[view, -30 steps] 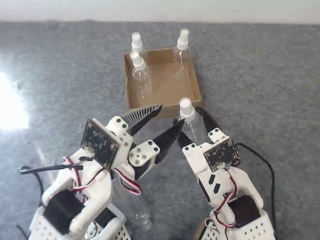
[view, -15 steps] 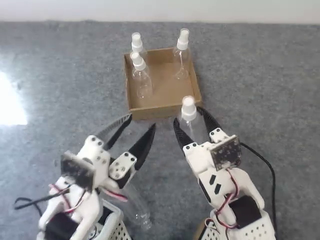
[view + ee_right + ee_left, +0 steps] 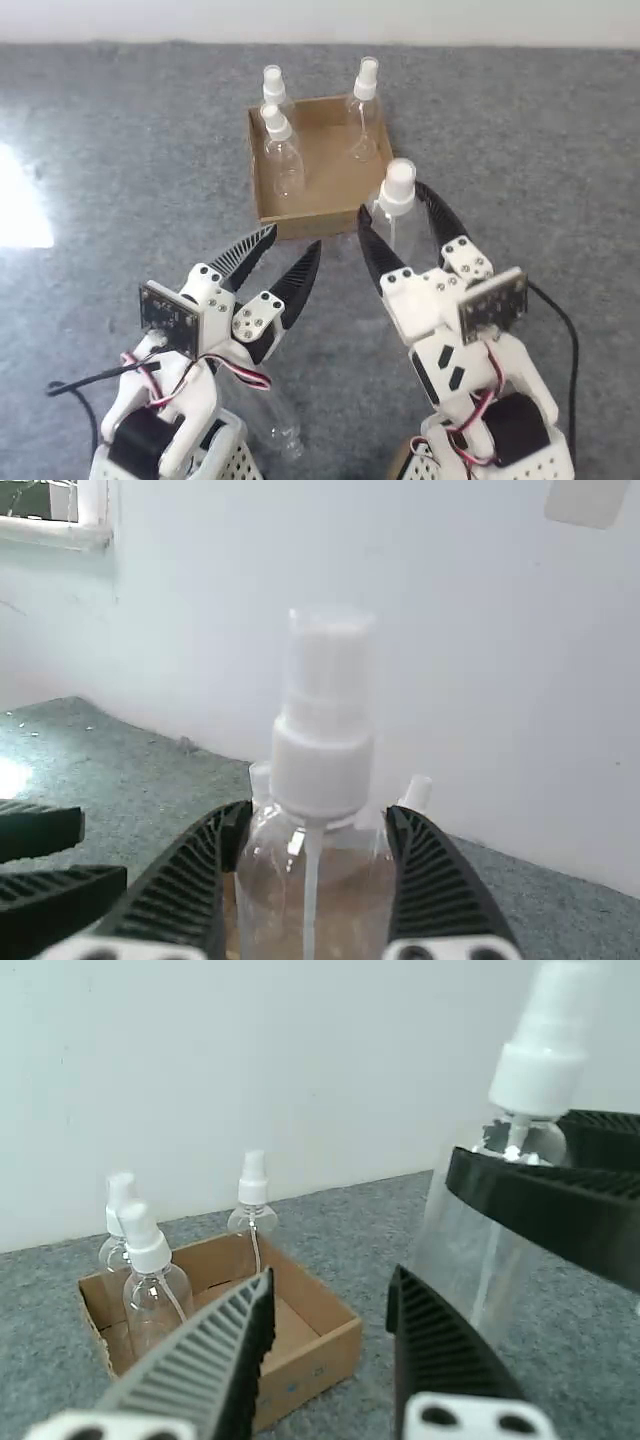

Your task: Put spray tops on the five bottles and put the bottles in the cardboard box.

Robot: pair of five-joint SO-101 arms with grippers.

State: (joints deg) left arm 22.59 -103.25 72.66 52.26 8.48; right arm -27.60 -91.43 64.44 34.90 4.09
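Observation:
My right gripper (image 3: 395,205) is shut on a clear bottle (image 3: 398,232) with a white spray top (image 3: 399,183), held upright just in front of the cardboard box's (image 3: 300,218) near right corner. The right wrist view has that bottle (image 3: 318,880) between the fingers (image 3: 190,880). My left gripper (image 3: 292,240) hangs open and holds nothing, left of the held bottle and before the box. Three topped bottles stand at the box: one at the back left (image 3: 273,86), one inside at the left (image 3: 280,150), one at the back right (image 3: 363,110). The left wrist view has the box (image 3: 320,1345) and the held bottle (image 3: 490,1230).
Another clear bottle (image 3: 278,425) lies on its side on the grey table (image 3: 530,150) by the left arm's base. A white wall (image 3: 320,18) borders the table behind the box. Open table lies left and right of the box.
The left gripper has drawn back from the bottle, away to the left. The right gripper has lifted the bottle and carried it a little nearer the box.

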